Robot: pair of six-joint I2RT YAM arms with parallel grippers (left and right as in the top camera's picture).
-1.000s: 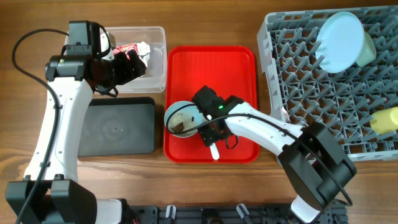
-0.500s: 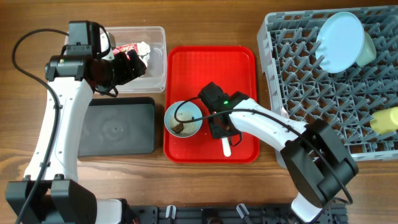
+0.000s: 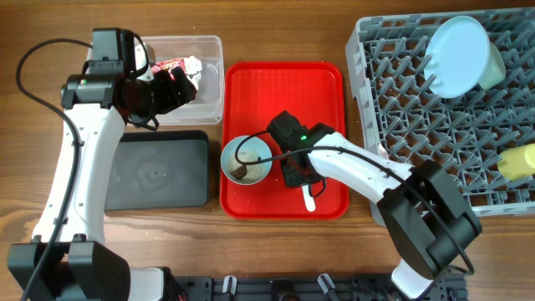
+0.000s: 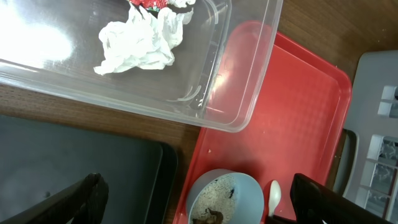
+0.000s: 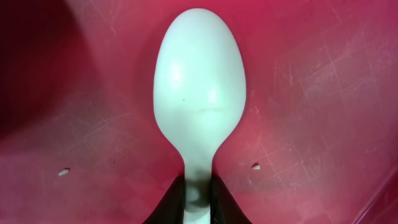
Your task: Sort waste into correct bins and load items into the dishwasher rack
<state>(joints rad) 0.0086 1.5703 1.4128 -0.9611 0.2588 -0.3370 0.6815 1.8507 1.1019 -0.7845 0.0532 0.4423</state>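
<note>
My right gripper (image 3: pixel 304 183) (image 5: pixel 199 194) is shut on the neck of a white plastic spoon (image 5: pixel 199 93) (image 3: pixel 310 201), which lies on the red tray (image 3: pixel 284 92). Left of it on the tray sits a light blue bowl (image 3: pixel 247 159) (image 4: pixel 224 199) holding rice grains and brown scraps. My left gripper (image 3: pixel 173 87) (image 4: pixel 202 199) hangs open above the clear tub (image 3: pixel 209 100), which holds crumpled white tissue (image 4: pixel 140 43) and a red wrapper (image 4: pixel 149 3). The black tray (image 3: pixel 159 171) lies in front of the tub. In the grey rack (image 3: pixel 418 125) stand a light blue plate (image 3: pixel 458 54), a mint green bowl (image 3: pixel 496 67) and a yellow cup (image 3: pixel 518 160).
Two loose rice grains (image 5: pixel 62 172) lie on the red tray beside the spoon. The rack fills the right side of the table. Bare wood shows between the red tray and the rack.
My right gripper has shifted right from the bowl's rim to the spoon and closed on its handle; the spoon has slid a little to the right. The left arm has stayed still.
</note>
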